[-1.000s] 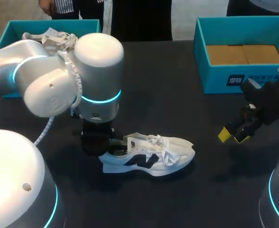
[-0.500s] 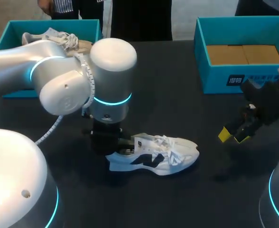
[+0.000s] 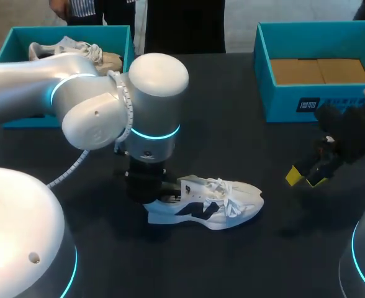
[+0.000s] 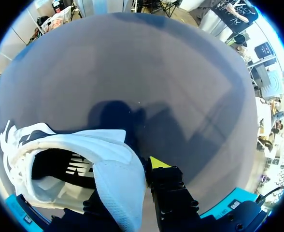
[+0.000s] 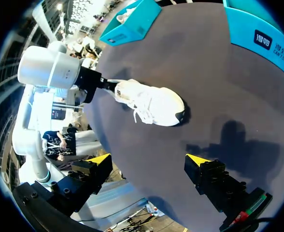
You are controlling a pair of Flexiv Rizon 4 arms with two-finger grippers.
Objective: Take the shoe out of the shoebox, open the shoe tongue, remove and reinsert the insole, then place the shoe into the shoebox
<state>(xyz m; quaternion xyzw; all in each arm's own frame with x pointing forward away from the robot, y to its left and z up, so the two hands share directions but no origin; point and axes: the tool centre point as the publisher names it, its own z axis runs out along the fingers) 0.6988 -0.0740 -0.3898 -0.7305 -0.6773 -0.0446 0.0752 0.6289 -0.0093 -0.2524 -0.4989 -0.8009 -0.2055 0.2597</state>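
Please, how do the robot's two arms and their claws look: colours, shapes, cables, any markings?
The left arm is built of rounded silver-white segments with glowing cyan rings at the joints; a white coiled cable runs beside it. The right arm shows a black wrist part. The left claw and the right claw have black, blocky fingers with bright yellow tips.

You're looking down on a robotics lab bench: the left arm and right arm, cyan rings glowing, are hanging over a dark table, with one teal shoebox sitting upper left and a second shoebox upper right.
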